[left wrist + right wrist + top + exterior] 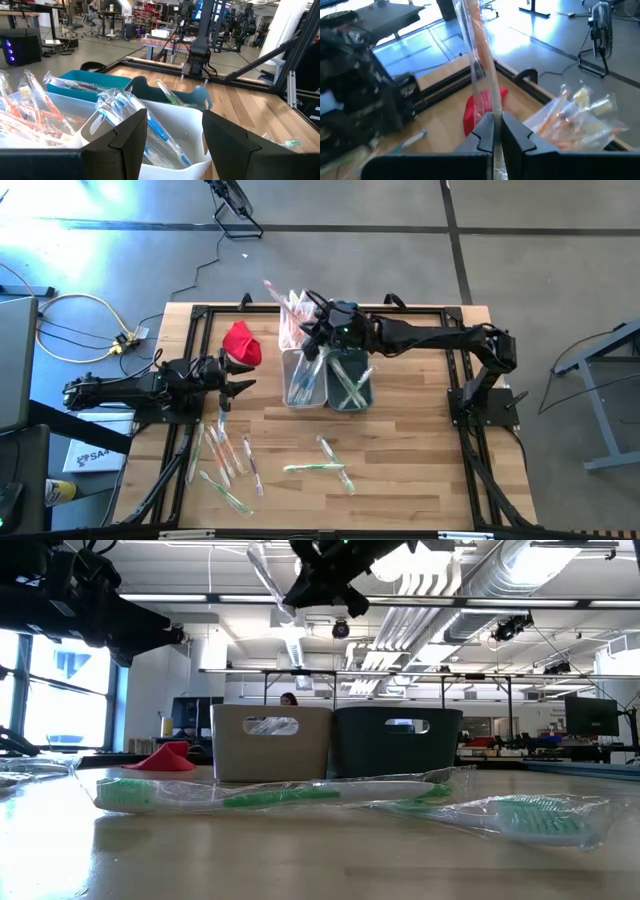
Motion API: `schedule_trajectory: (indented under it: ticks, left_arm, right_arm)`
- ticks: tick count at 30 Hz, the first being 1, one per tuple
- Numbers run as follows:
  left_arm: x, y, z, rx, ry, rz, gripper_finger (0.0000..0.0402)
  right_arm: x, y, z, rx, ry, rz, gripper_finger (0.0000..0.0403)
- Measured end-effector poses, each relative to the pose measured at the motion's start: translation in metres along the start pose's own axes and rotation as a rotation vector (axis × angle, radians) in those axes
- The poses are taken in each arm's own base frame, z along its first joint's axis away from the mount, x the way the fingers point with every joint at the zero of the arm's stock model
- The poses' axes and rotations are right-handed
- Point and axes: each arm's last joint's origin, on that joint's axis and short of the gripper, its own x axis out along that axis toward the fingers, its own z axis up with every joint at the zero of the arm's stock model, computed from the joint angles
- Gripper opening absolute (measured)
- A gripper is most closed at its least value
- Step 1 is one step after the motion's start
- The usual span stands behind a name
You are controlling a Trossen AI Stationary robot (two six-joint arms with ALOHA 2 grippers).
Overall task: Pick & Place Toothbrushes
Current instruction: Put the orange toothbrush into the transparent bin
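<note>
**Right gripper pinching a wrapped orange toothbrush above the bins**

The right gripper [497,131] is clamping its two dark fingers tight on a thin orange-handled toothbrush in a clear plastic wrapper [479,55], which is sticking up from the fingertips at a slight tilt. In the high view this gripper [318,330] is hovering over the far end of the bins, with the wrapped brush [281,302] pointing toward the table's far edge.

Beneath it, a white rectangular plastic bin [303,395] and a dark teal rectangular plastic bin [350,390] are standing side by side, touching, each holding wrapped brushes. A third bin packed with orange-handled brushes [292,328] is sitting just behind them.

The left gripper [236,389] is waiting with its fingers spread wide and empty, just left of the white bin. A crumpled red cloth [241,343] is lying near it.

More wrapped toothbrushes [228,462] are lying loose on the wooden table [420,460], along its near side, with green-handled ones [315,467] among them.
</note>
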Motion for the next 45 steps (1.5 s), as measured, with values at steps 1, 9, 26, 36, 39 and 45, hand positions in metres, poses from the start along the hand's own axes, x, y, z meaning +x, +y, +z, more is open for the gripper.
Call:
schedule_trajectory:
  ticks: [1, 9, 26, 36, 39, 45]
  left_arm:
    - [0.000, 0.000, 0.000, 0.000, 0.002, -0.001, 0.0188]
    - [0.000, 0.000, 0.000, 0.000, 0.002, -0.002, 0.0188]
    - [0.000, 0.000, 0.000, -0.007, 0.003, -0.004, 0.0188]
    - [0.000, 0.000, 0.000, -0.008, 0.003, -0.004, 0.0188]
    - [0.000, 0.000, 0.000, -0.008, 0.003, -0.004, 0.0188]
    - [0.000, 0.000, 0.000, -0.008, 0.003, -0.004, 0.0188]
  right_arm:
    - [0.002, -0.002, 0.002, 0.008, 0.004, -0.008, 0.0005]
    - [0.054, -0.012, -0.009, -0.006, 0.104, -0.045, 0.0005]
    - [0.111, -0.088, -0.036, 0.150, 0.266, -0.158, 0.0005]
    - [0.121, -0.104, -0.054, 0.187, 0.368, -0.171, 0.0005]
    - [0.120, -0.106, -0.056, 0.185, 0.393, -0.187, 0.0004]
    - [0.122, -0.108, -0.060, 0.190, 0.422, -0.181, 0.0004]
